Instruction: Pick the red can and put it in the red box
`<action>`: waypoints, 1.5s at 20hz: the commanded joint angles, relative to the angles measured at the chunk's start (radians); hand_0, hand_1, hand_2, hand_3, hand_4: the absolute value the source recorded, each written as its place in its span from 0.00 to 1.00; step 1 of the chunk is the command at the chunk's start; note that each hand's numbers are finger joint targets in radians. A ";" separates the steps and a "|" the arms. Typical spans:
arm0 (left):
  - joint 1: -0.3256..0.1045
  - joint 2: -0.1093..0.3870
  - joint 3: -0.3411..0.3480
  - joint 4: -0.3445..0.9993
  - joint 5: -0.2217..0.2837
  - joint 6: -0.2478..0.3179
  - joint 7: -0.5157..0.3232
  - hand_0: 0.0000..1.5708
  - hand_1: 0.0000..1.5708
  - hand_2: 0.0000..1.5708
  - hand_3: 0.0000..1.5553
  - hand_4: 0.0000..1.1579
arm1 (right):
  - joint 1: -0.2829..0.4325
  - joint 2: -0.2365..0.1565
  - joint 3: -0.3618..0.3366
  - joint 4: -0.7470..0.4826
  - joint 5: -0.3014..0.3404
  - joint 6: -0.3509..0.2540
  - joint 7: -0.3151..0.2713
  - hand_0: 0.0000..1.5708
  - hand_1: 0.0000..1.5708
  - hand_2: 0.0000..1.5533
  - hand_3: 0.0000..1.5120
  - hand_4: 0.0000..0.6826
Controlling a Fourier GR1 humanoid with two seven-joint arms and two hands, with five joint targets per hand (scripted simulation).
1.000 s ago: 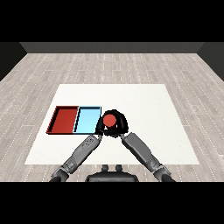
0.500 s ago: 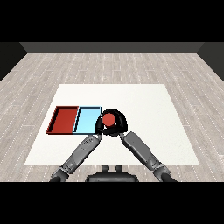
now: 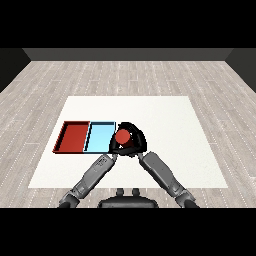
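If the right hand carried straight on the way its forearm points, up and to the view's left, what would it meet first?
Probably the light blue tray: the right hand, curled round the red can, sits just beside the tray's right edge. The red tray lies beyond it. Height above the tray is unclear.

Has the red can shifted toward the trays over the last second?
Yes. The red can, held in the right hand, has edged slightly left, closer to the light blue tray.

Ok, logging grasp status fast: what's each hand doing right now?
Right hand: curled round the red can.
Left hand: beside the can, fingers cannot be told.
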 commanded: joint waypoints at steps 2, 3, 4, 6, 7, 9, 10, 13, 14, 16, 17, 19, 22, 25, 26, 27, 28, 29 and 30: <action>0.003 -0.026 0.002 0.023 -0.003 -0.006 -0.018 1.00 1.00 1.00 0.96 0.98 | -0.007 0.016 -0.017 -0.016 0.011 0.036 0.007 0.00 0.00 0.00 0.00 0.00; -0.030 -0.026 -0.098 0.035 0.059 0.105 -0.023 1.00 1.00 1.00 0.96 0.99 | 0.059 0.016 0.000 -0.063 0.056 0.015 -0.012 0.00 0.00 0.00 0.00 0.00; 0.039 0.016 0.001 -0.073 -0.048 -0.005 0.066 1.00 1.00 1.00 0.96 0.99 | 0.026 0.016 0.012 -0.017 0.025 0.016 -0.032 0.00 0.00 0.00 0.00 0.00; 0.013 -0.026 -0.023 0.023 -0.004 0.015 -0.038 1.00 1.00 1.00 0.96 0.99 | 0.021 0.016 0.057 -0.067 0.063 -0.066 0.017 0.00 0.00 0.00 0.00 0.00; 0.033 -0.026 -0.011 0.000 -0.027 -0.003 -0.030 1.00 1.00 1.00 0.95 0.99 | 0.016 0.016 -0.044 -0.030 0.081 0.027 0.015 0.00 0.00 0.00 0.00 0.00; 0.000 -0.026 -0.002 0.041 -0.004 0.000 -0.030 1.00 1.00 1.00 0.95 1.00 | 0.096 -0.021 -0.023 -0.147 0.125 0.025 0.045 0.00 0.00 0.00 0.00 0.00; 0.048 -0.027 -0.004 0.000 -0.029 -0.012 -0.011 1.00 1.00 1.00 0.96 0.99 | 0.037 0.013 -0.064 -0.109 0.137 0.004 0.087 0.00 0.00 0.00 0.00 0.00; 0.052 -0.027 -0.022 0.027 -0.022 0.004 -0.021 1.00 1.00 1.00 0.95 0.99 | 0.022 -0.012 -0.132 -0.114 0.135 0.030 0.067 0.00 0.00 0.00 0.00 0.00; 0.065 -0.004 0.001 -0.009 -0.015 -0.013 -0.009 1.00 1.00 1.00 0.95 0.99 | 0.028 -0.071 -0.163 -0.173 0.116 0.039 0.127 0.00 0.00 0.00 0.00 0.00; 0.084 -0.027 -0.004 0.049 -0.015 -0.021 -0.064 1.00 1.00 1.00 0.96 0.98 | 0.024 -0.054 -0.131 -0.295 0.165 -0.017 0.197 0.00 0.00 0.00 0.00 0.00; 0.108 -0.025 0.026 0.031 0.021 -0.060 -0.066 1.00 1.00 1.00 0.96 0.98 | 0.014 -0.083 -0.203 -0.253 0.122 0.039 0.140 0.00 0.00 0.00 0.00 0.00; 0.061 -0.013 0.079 0.096 0.023 -0.070 -0.083 1.00 1.00 1.00 0.96 0.97 | 0.040 -0.126 -0.252 -0.375 0.079 0.054 0.181 0.00 0.00 0.00 0.00 0.00; 0.114 0.016 0.055 -0.048 -0.045 -0.031 -0.015 1.00 1.00 0.99 0.93 0.96 | 0.047 -0.126 -0.273 -0.400 0.137 0.027 0.212 0.00 0.00 0.00 0.00 0.00; 0.056 0.033 0.114 -0.029 -0.041 -0.068 0.020 1.00 1.00 1.00 0.94 0.98 | 0.168 -0.141 -0.300 -0.462 0.138 0.027 0.170 0.00 0.00 0.00 0.00 0.00; 0.071 0.044 0.133 -0.040 -0.033 -0.070 0.002 1.00 1.00 1.00 0.94 0.98 | 0.193 -0.139 -0.340 -0.440 0.081 0.052 0.162 0.00 0.00 0.00 0.00 0.00; 0.034 0.077 0.146 -0.097 -0.036 -0.089 0.084 1.00 1.00 1.00 0.94 0.98 | 0.176 -0.159 -0.380 -0.427 0.053 0.097 0.145 0.00 0.00 0.00 0.00 0.00; 0.110 0.131 0.158 -0.114 -0.042 -0.106 0.025 1.00 1.00 1.00 0.95 0.98 | 0.171 -0.172 -0.375 -0.440 0.076 0.085 0.180 0.00 0.00 0.00 0.00 0.00; 0.096 0.168 0.190 -0.118 -0.027 -0.118 0.030 1.00 1.00 1.00 0.94 0.97 | 0.201 -0.191 -0.444 -0.387 0.021 0.116 0.133 0.00 0.00 0.00 0.00 0.00; 0.133 0.164 0.157 -0.163 -0.062 -0.098 0.028 1.00 1.00 1.00 0.94 0.97 | 0.280 -0.172 -0.427 -0.391 0.017 0.141 0.070 0.00 0.00 0.00 0.00 0.00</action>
